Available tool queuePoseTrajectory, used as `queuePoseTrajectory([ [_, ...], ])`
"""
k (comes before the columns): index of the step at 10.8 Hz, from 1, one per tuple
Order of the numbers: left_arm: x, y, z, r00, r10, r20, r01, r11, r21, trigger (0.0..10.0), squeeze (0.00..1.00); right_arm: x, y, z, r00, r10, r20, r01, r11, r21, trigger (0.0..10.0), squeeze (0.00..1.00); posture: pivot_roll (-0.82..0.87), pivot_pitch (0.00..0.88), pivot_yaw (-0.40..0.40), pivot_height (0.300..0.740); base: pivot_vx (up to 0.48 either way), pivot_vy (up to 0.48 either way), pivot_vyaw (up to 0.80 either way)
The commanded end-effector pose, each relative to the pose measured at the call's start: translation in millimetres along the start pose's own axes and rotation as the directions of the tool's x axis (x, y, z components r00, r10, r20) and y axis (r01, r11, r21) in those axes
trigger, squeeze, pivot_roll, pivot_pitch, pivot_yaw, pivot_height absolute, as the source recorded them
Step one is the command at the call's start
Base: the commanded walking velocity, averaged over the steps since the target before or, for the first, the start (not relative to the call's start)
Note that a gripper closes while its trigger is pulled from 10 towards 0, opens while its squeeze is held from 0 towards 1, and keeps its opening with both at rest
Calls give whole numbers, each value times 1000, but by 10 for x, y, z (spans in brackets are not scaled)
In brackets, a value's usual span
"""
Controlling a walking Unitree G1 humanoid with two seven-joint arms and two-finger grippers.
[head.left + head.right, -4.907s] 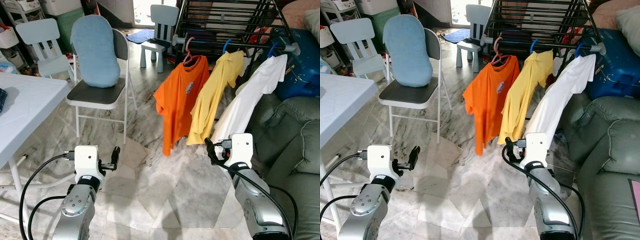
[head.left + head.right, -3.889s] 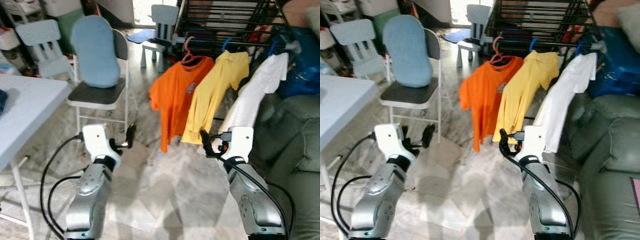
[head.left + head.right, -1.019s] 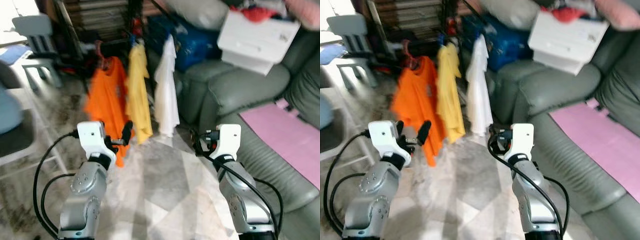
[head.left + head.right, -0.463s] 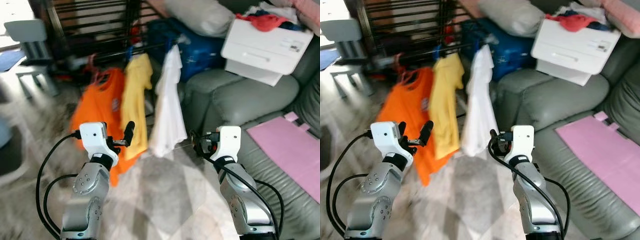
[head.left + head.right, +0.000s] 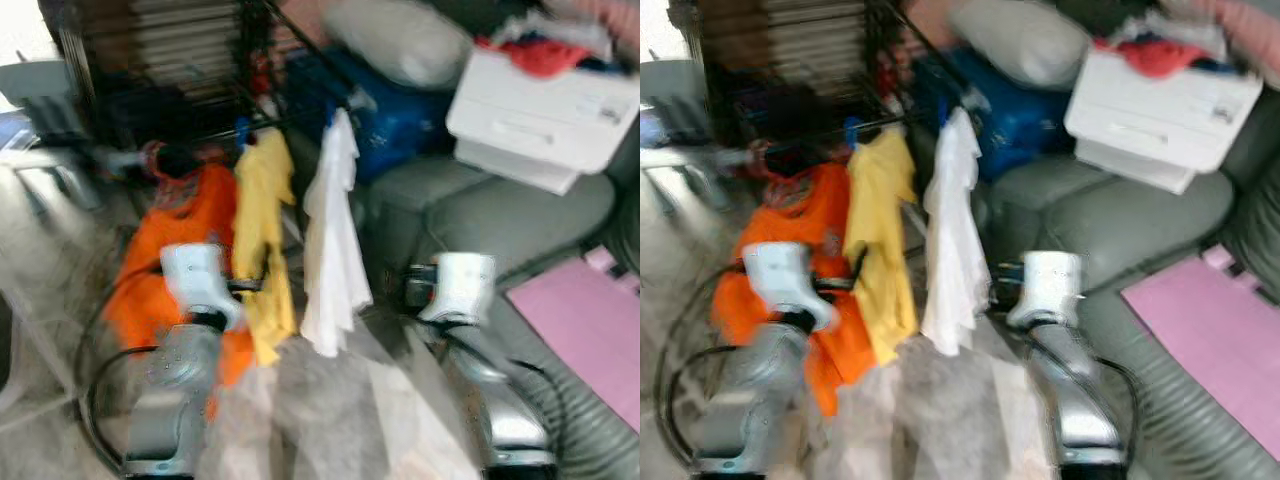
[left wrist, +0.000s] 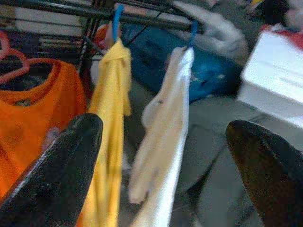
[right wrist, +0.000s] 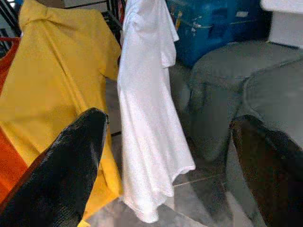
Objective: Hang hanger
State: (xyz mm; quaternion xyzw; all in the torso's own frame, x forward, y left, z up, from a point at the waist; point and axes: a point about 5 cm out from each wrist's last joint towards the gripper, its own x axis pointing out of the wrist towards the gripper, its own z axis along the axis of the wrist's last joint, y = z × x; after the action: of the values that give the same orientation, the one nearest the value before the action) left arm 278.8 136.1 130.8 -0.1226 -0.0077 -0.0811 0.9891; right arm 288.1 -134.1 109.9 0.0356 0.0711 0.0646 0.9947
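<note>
Three shirts hang on hangers from a black drying rack (image 5: 180, 60): an orange shirt (image 5: 165, 250) on a pink hanger (image 6: 14, 59), a yellow shirt (image 5: 260, 220) on a blue hanger (image 6: 117, 19), and a white shirt (image 5: 335, 240). My left gripper (image 6: 163, 126) is open and empty, held low in front of the yellow and white shirts. My right gripper (image 7: 169, 122) is also open and empty, facing the white shirt's lower half. Neither touches any cloth. The head views are blurred.
A grey sofa (image 5: 480, 200) stands to the right with a white box (image 5: 540, 120) on its arm and a pink mat (image 5: 590, 320) on its seat. A blue case (image 5: 400, 120) sits behind the white shirt. A pale child's chair (image 5: 35, 85) is far left. Marble floor lies underfoot.
The whole picture has shifted and blurred, so the camera is moving; the hanging shirts now sit nearer the middle. Both arms have risen a little and turned with fingers apart.
</note>
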Motion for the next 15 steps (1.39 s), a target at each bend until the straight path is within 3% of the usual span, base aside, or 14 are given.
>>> queuePoseTrajectory([
  [1, 16, -80, 2, 1000, -21, 0, 21, 1000, -3, 10000, 0, -8, -88, 31, 1000, -29, 9, 29, 1000, -12, 10000, 0, -124, 57, 13, 740, 472, 0, 0],
  [6, 24, -86, -1, 1000, -21, -1, 21, 1000, -9, 10000, 0, -1, -83, 11, 1000, -22, -2, 22, 1000, -14, 10000, 0, -127, 59, 14, 740, 469, 0, 0],
  [7, 25, -80, -9, 1000, -15, -4, 14, 1000, -26, 10000, 0, 0, -22, 2, 1000, 26, -5, -26, 999, -21, 10000, 0, -130, 58, 13, 740, 356, 322, 0],
  [10, 36, -88, -5, 1000, -18, -4, 18, 1000, -19, 10000, 0, 12, -20, 3, 1000, 23, -6, -23, 1000, -19, 10000, 0, -128, 58, 15, 740, 300, 375, 800],
  [13, 49, -79, 8, 1000, 1, 5, -1, 1000, -25, 10000, 0, 6, 38, -76, 995, 80, -56, -81, 996, -21, 10000, 0, -128, 54, 17, 740, 174, 269, 0],
  [15, 63, -101, 9, 1000, -6, -3, 6, 1000, -20, 10000, 0, 41, -6, -98, 997, 29, -75, -32, 999, -37, 10000, 0, -123, 52, 15, 740, 0, 0, 0],
])
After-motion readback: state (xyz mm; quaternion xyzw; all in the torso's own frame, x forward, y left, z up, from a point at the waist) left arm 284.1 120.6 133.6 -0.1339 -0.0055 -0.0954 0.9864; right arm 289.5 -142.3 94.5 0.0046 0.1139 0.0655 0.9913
